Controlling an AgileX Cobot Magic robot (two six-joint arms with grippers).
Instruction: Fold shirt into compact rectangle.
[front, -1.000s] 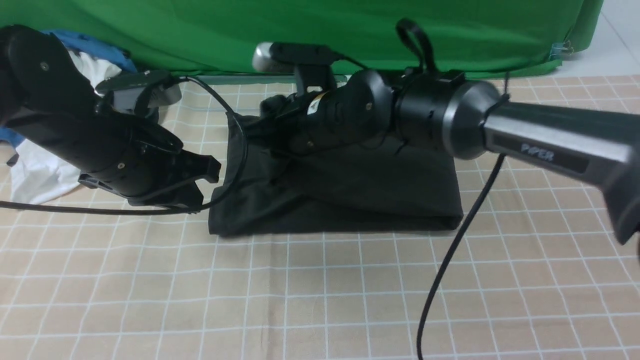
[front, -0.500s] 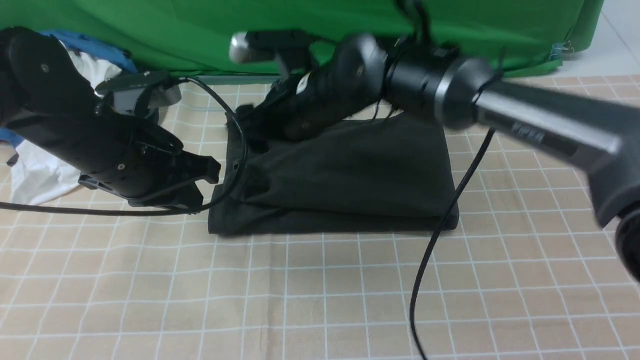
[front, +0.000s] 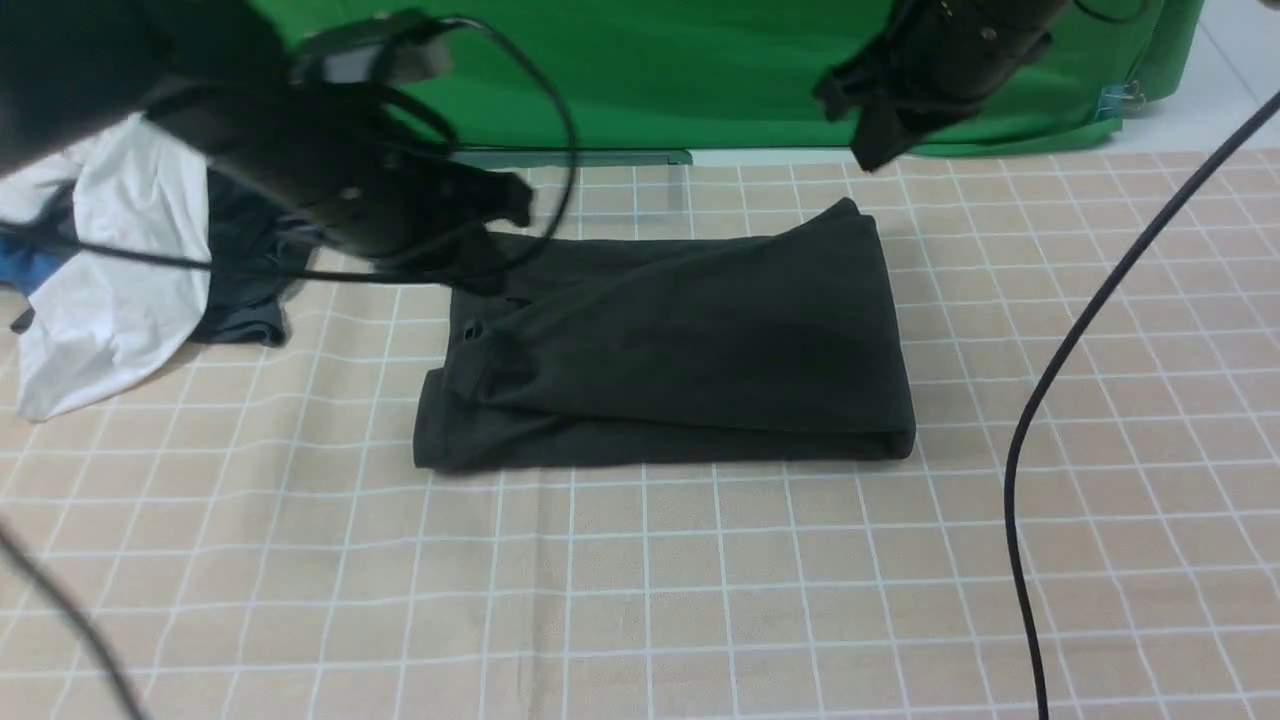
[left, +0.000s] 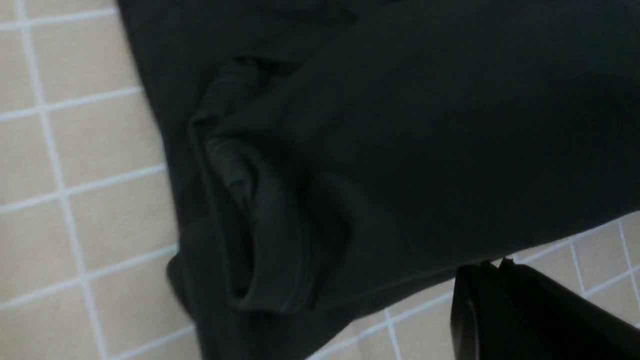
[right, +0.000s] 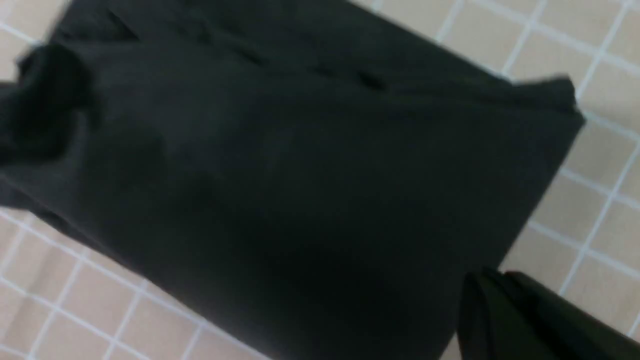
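Black shirt lies folded, roughly rectangular, mid-cloth on the checked tablecloth. Left gripper hovers at its 10 o'clock corner, right gripper raised at 1 o'clock; neither grips it, both jaws shut. White garment at 9 o'clock

A table covered by a beige cloth with a white grid pattern carried everything. The black shirt lay on it near the middle, folded into a rough rectangle, its left end bunched and its far right corner sticking up slightly. At the far left a white garment lay rumpled on the cloth, with a dark grey garment just beside it and a bit of blue fabric at the edge.
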